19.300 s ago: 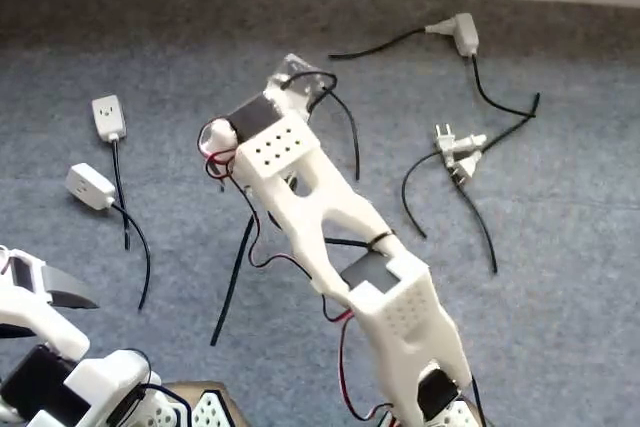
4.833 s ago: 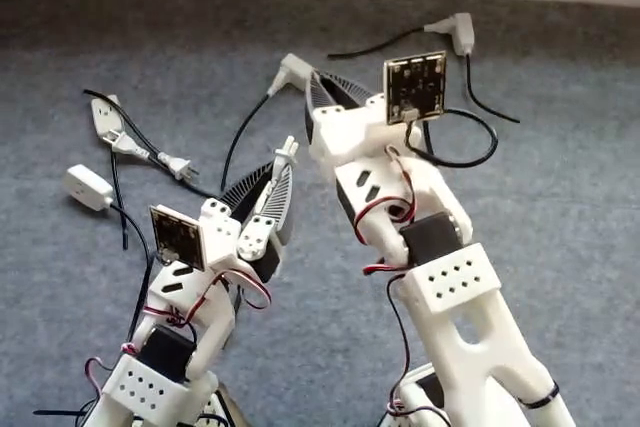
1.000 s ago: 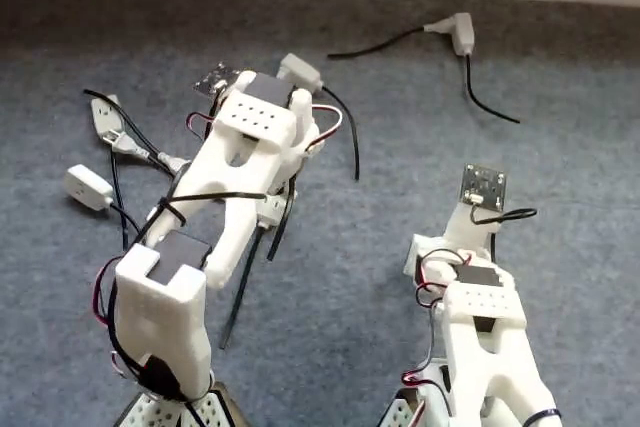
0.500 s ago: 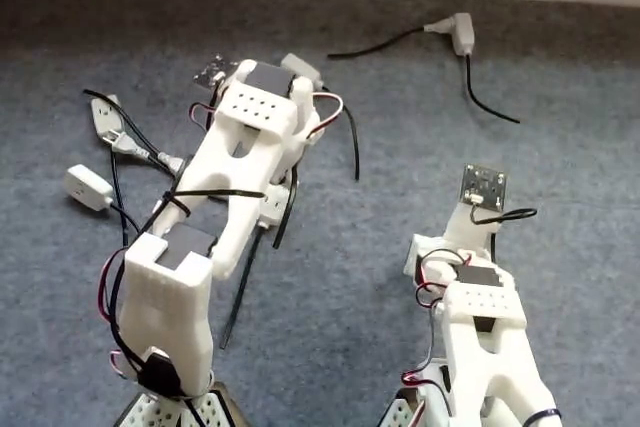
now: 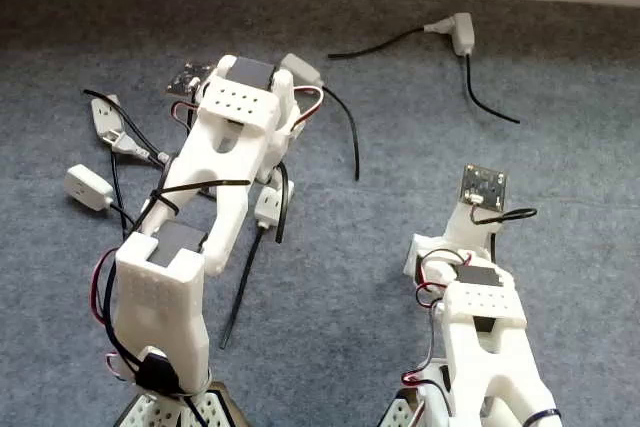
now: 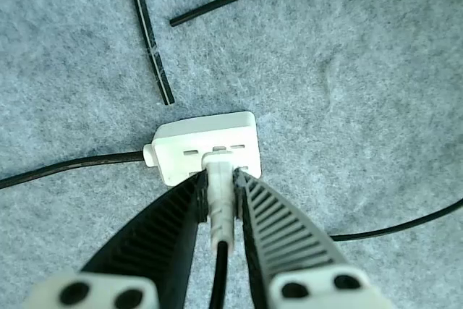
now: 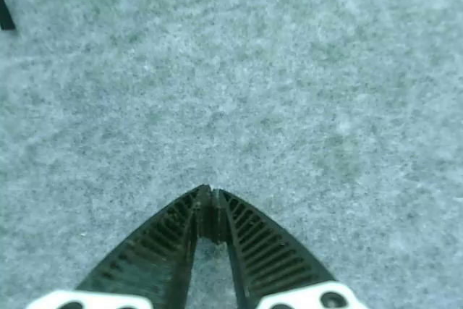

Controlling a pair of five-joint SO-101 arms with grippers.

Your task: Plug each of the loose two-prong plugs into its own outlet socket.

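Observation:
In the left wrist view my left gripper [image 6: 219,176] is shut on a white two-prong plug [image 6: 219,204]. The plug's front end presses against the slotted face of a white outlet socket [image 6: 206,142] lying on the grey carpet, and no prongs show. A black cord leaves one end of the socket. From above, the left arm's wrist [image 5: 240,97] covers its gripper. A white block [image 5: 300,69] with a black cord peeks out beside it. My right gripper [image 7: 211,199] is shut on nothing, low over bare carpet.
A white connector piece [image 5: 268,205] lies by the left forearm. At the far left are another socket [image 5: 83,187] and a socket with plugs and cords [image 5: 108,117]. A corded white plug [image 5: 460,32] lies at the back right. Loose black cords [image 6: 152,41] cross the carpet.
Over the last second the left arm's wrist has shifted a little farther away and to the left. The right arm has stayed still.

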